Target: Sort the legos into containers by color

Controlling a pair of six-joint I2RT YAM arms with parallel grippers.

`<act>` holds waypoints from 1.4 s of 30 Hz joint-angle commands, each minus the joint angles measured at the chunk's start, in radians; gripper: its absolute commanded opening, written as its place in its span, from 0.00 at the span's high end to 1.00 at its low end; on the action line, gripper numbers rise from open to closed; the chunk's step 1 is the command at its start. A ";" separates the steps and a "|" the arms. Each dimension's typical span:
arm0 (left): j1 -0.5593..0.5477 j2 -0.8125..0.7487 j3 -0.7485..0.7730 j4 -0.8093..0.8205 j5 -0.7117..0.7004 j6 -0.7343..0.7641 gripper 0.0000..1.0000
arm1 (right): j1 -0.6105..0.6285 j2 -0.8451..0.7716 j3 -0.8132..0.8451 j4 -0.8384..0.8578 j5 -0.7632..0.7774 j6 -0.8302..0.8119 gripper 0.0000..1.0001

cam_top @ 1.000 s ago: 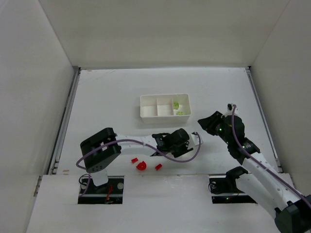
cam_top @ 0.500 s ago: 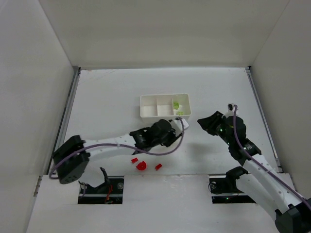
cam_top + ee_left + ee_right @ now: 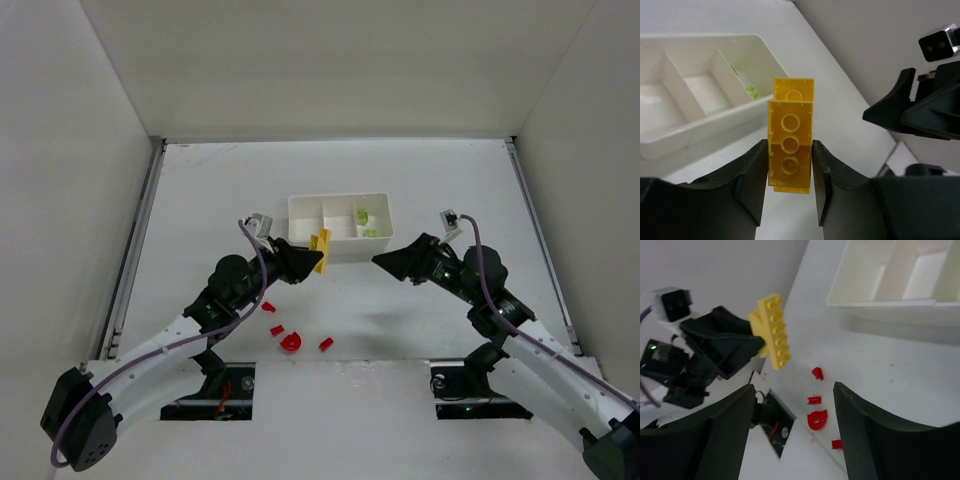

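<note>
The left gripper (image 3: 789, 170) is clenching the yellow brick (image 3: 791, 120) by its long sides, holding it in the air just off the near wall of the white tray (image 3: 340, 241), toward that wall's left corner; the brick is looking like two pieces stacked. The right gripper (image 3: 380, 260) is hanging released and empty, pointing at the brick from close by. The green pieces (image 3: 366, 222) are lying in the tray's right compartment, and the red bits (image 3: 290, 342) are lying near the table's (image 3: 220, 190) near edge. The risks, as I am judging them: the arms clipping each other, the stacked brick twisting out of so narrow a pinch, or the brick dropping short of the tray. No writing or brand is showing.
</note>
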State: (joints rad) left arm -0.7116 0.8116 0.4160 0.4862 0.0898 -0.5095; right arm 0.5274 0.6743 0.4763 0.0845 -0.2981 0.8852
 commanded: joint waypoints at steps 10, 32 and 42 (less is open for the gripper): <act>0.034 -0.020 -0.160 0.517 0.080 -0.647 0.84 | 0.282 0.133 0.079 0.254 -0.036 -0.068 0.15; -0.042 -0.023 -0.200 0.543 0.013 -0.771 0.83 | 0.234 0.366 0.081 0.547 -0.171 0.032 0.14; -0.073 -0.015 -0.215 0.535 0.001 -0.758 0.83 | 0.242 0.383 0.093 0.563 -0.151 0.038 0.25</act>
State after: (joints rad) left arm -0.7738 0.8139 0.2066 0.9527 0.0963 -1.2724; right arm 0.7666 1.0592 0.5201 0.5606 -0.4458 0.9211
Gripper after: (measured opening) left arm 0.337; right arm 0.758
